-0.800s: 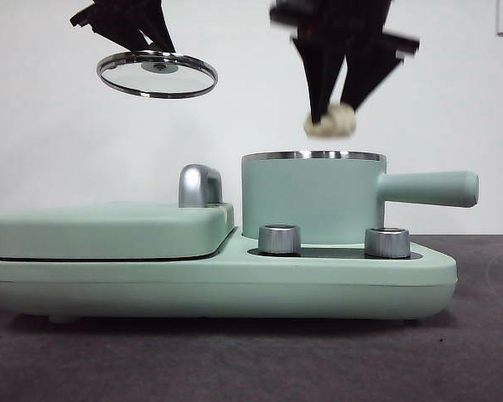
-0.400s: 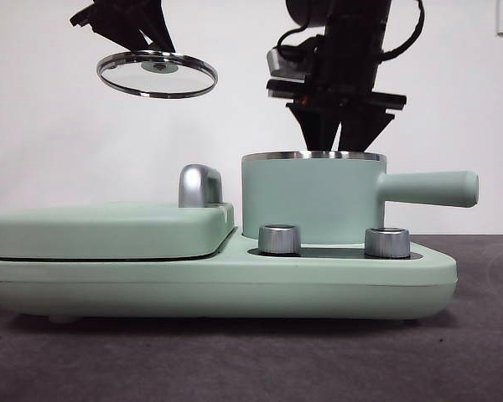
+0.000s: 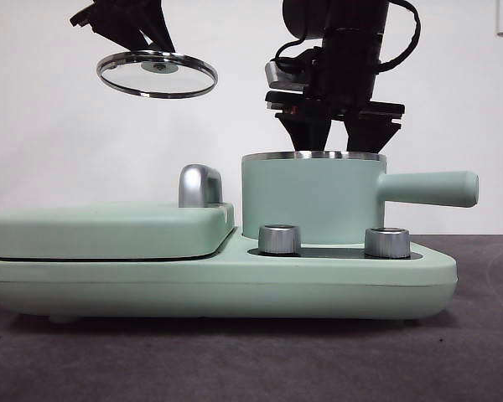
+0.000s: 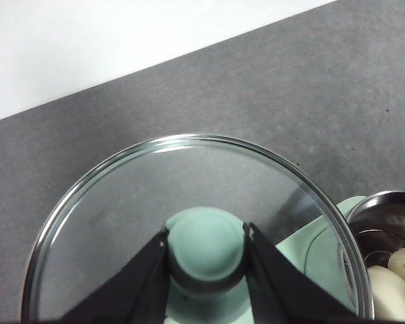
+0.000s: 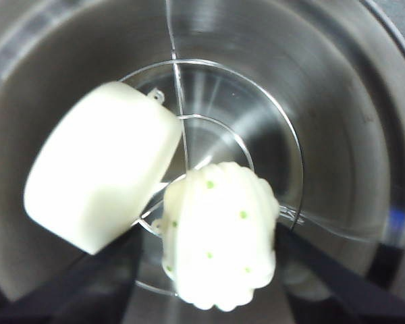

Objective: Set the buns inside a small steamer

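My right gripper [image 5: 209, 270] has gone down into the small steamer [image 3: 310, 201], jaws spread around the ridged bun [image 5: 216, 233], beside the smooth bun [image 5: 101, 175]; my left gripper [image 4: 206, 270] still clamps the lid [image 4: 121, 202].

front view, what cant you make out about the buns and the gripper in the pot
- Front view: both buns hidden by the small steamer wall.
- Front view: right gripper tips sunk below the rim.
- Right wrist view: ridged bun sits between blurred jaws; contact unclear.
- Left wrist view: smooth bun cut off by the picture's edge.

One gripper [image 3: 142, 38] holds the glass lid [image 3: 157, 74] high above the flat green cover [image 3: 109, 228]. The other gripper [image 3: 335, 142] reaches down into the green pot [image 3: 310, 197]; its fingertips are probably below the rim, hidden.
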